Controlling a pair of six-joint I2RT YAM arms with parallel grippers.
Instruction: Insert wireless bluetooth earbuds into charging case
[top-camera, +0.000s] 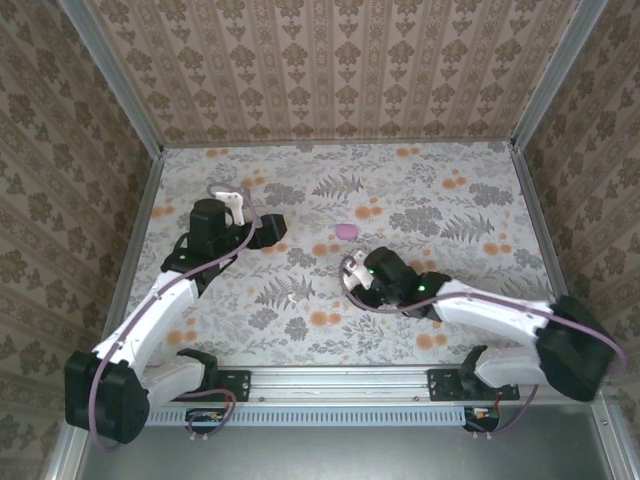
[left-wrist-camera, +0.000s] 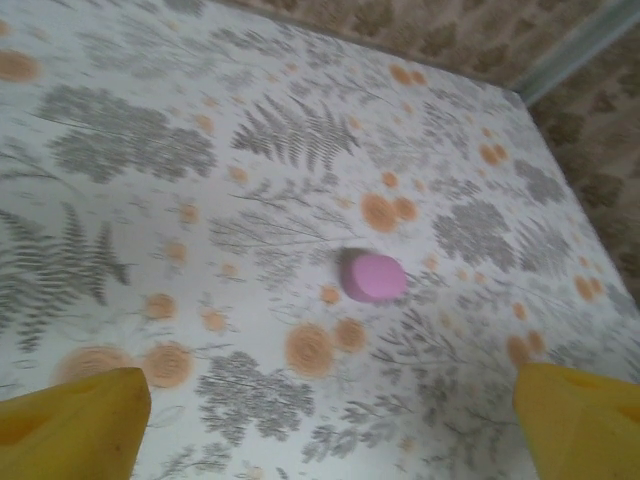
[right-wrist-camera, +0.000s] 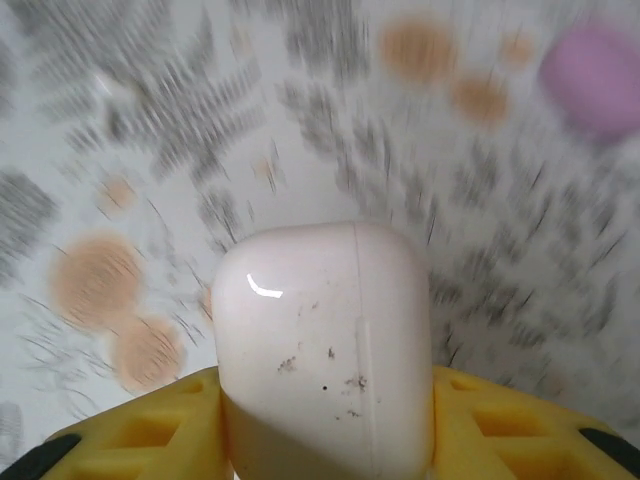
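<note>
The right end effector (right-wrist-camera: 325, 400) is grasping the case (right-wrist-camera: 320, 330). Its yellow fingers (right-wrist-camera: 150, 425) press on the two sides of the case. The case is white and round at the corners, with a thin line running up it. I think that line is where the lid meets the body, and the lid looks shut. Holding the case by its sides leaves the top free, so I think the lid can be opened later without letting go.

There is one small pink lump lying on the desk (top-camera: 450, 200). The lump is one smooth, solid piece. It sits apart from both arms, out past the case, between the two end effectors.

The left end effector (left-wrist-camera: 330, 390) is released. Its fingers stand far apart with nothing between them, and it points down toward the pink lump. I think it is spread wide so it can come down around the lump.

No bud is in sight yet. The lump is rounded and smooth, so it could slip away when pinched.
</note>
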